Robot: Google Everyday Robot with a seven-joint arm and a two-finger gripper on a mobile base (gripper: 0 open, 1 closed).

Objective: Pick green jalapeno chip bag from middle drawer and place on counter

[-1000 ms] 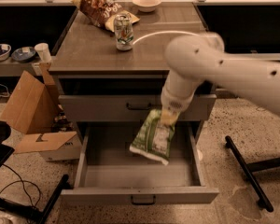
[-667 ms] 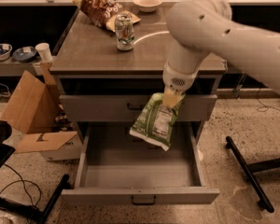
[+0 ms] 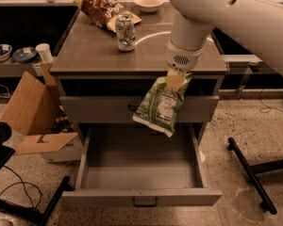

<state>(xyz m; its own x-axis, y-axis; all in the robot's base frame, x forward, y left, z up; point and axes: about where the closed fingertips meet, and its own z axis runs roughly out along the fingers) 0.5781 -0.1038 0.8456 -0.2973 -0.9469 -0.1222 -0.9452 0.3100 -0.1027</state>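
The gripper (image 3: 175, 81) is clamping tight on the top edge of the green jalapeno chip bag (image 3: 159, 108). The bag is hanging (tilted, label outward) over the open middle drawer (image 3: 92, 166), just below the counter (image 3: 89, 51) edge.

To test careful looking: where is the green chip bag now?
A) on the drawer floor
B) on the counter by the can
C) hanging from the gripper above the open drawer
C: the green jalapeno chip bag dangles from the gripper, in front of the counter edge, above the open middle drawer.
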